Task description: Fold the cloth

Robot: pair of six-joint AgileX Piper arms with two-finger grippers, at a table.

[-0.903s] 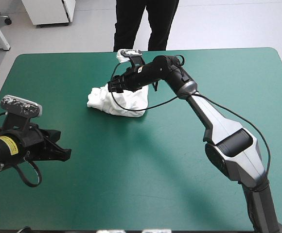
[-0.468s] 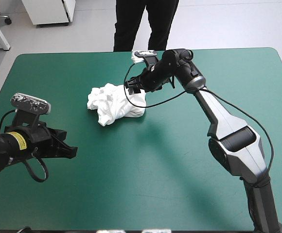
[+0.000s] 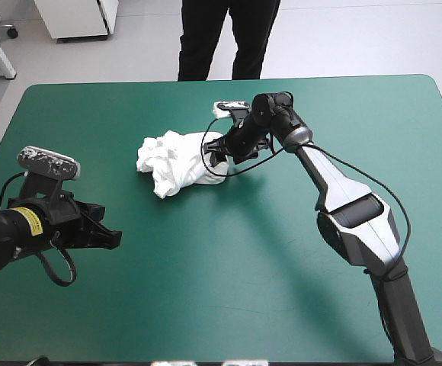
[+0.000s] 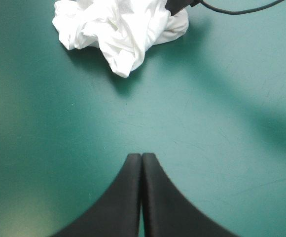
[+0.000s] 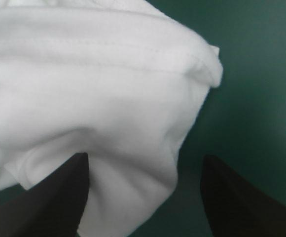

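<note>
Between the released jaws of the right gripper (image 5: 144, 157) lies the T-shirt (image 3: 177, 162); left gripper (image 4: 142, 157) clenched, well apart.

A teal-green table (image 3: 206, 290) is standing on a pale grey floor (image 3: 358, 38), a white cabinet (image 3: 76, 17) sitting beyond its far edge.

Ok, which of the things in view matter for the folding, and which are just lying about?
In the job: crumpled T-shirt; right pincer, open at its edge; left pincer, shut, well short of it.
Lying about: only the table under them; no stray item visible.
</note>
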